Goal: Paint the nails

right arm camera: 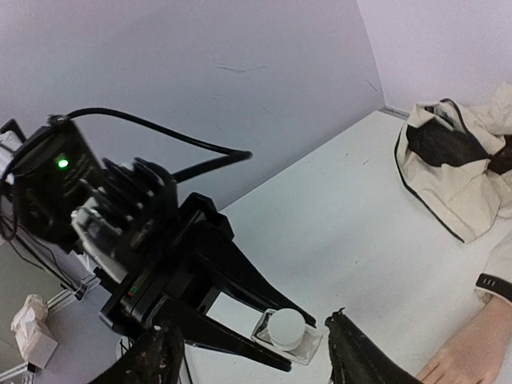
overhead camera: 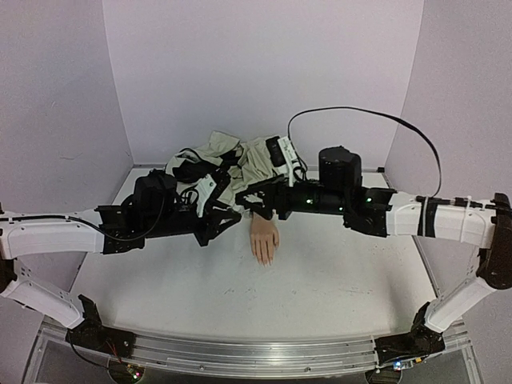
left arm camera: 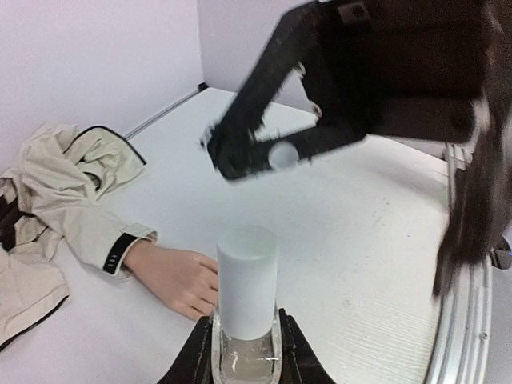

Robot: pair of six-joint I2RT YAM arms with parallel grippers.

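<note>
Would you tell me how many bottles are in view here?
1. The bottle is clamped in the left gripper, beside the hand; the clothing behind could hide more.

The left arm [overhead camera: 48, 236] and right arm [overhead camera: 452, 222] have white near links, black joints and black forward sections. Green lights [overhead camera: 309, 198] glow on the right one; a black cable [overhead camera: 360, 118] arcs from it. The left end effector [left arm camera: 246, 342] and right end effector [right arm camera: 260, 354] are black.
</note>
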